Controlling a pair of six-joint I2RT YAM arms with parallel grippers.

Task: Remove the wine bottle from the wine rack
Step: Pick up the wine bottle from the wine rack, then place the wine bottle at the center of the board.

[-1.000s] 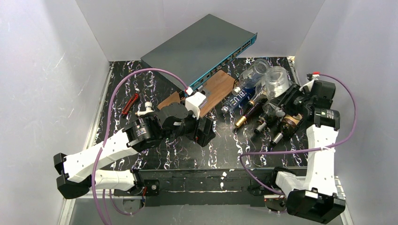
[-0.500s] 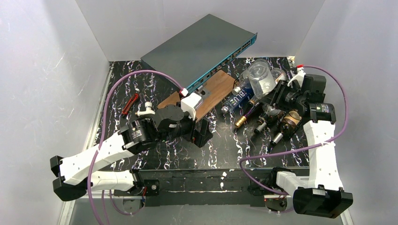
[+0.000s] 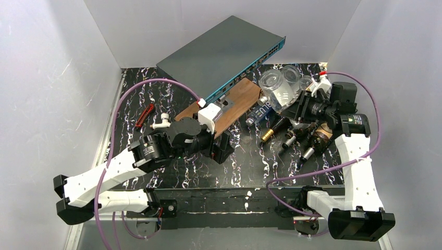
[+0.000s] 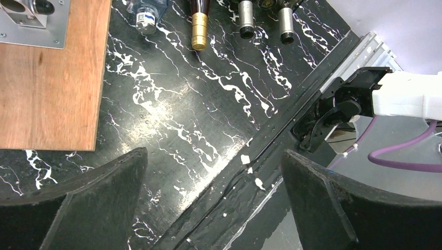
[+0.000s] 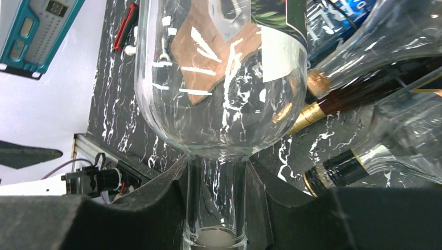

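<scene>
so my right end effector (image 5: pixel 216 195) is clamped on the neck of the wine bottle (image 5: pixel 219 99), whose body sticks straight out ahead.

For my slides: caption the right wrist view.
Right hand clamps a clear wine bottle by its neck near other bottles.

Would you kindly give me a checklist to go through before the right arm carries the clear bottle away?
1. Grip: right gripper shut on the neck of the clear bottle: ok.
2. Clearance: clear bottle free of the gold-capped bottle behind it: cannot tell.
3. Other arm: left gripper open, holding nothing: ok.
4. Path: left gripper away from the bottles: ok.
5. Set-down: bare table in front of the bottles: ok.
</scene>
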